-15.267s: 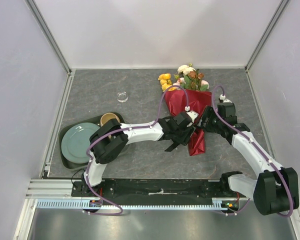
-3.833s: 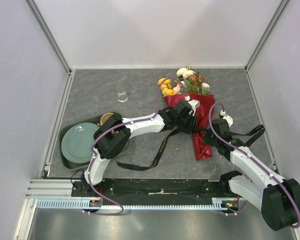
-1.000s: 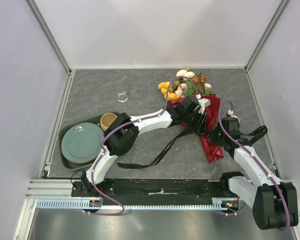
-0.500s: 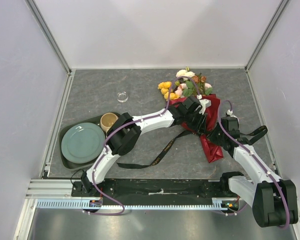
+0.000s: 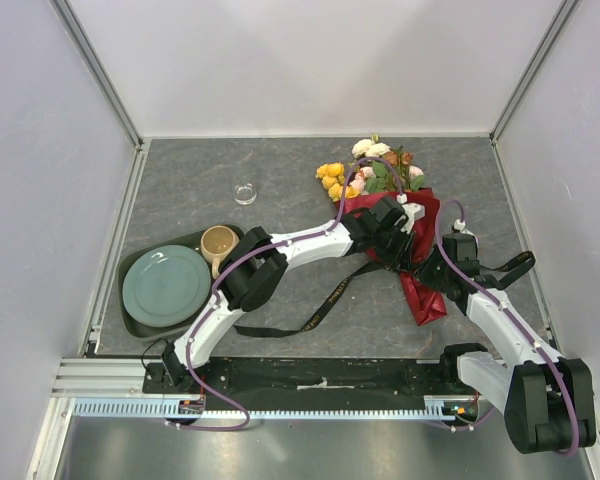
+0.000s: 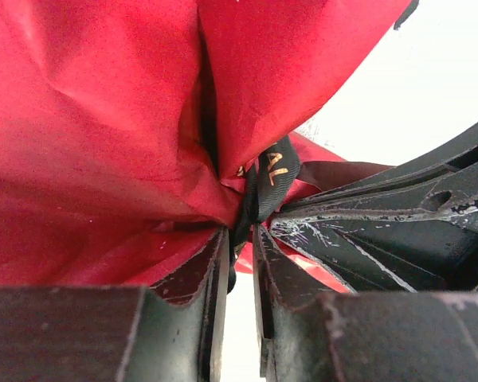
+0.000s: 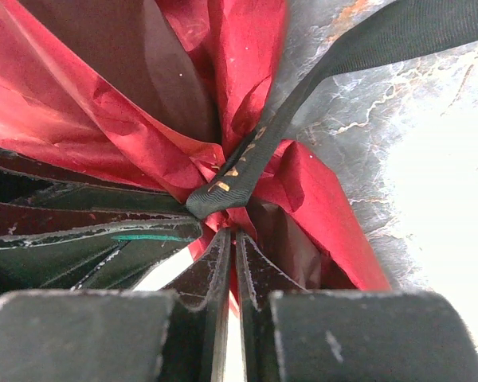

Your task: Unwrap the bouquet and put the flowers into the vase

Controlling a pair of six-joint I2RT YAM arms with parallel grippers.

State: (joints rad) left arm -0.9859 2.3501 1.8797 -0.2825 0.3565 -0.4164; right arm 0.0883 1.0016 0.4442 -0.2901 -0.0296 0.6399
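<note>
Untying the bouquet [image 5: 425,298]
Left tool [image 6: 239,263] grips ribbon [image 6: 272,179], right tool [image 7: 233,255] pinches paper [image 7: 80,103]; we should pull slowly.

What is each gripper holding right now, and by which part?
Right gripper pinches the dark red paper bouquet wrap right beside its tie. Left gripper appears to pinch the black gold-lettered ribbon at the cinched waist.
</note>
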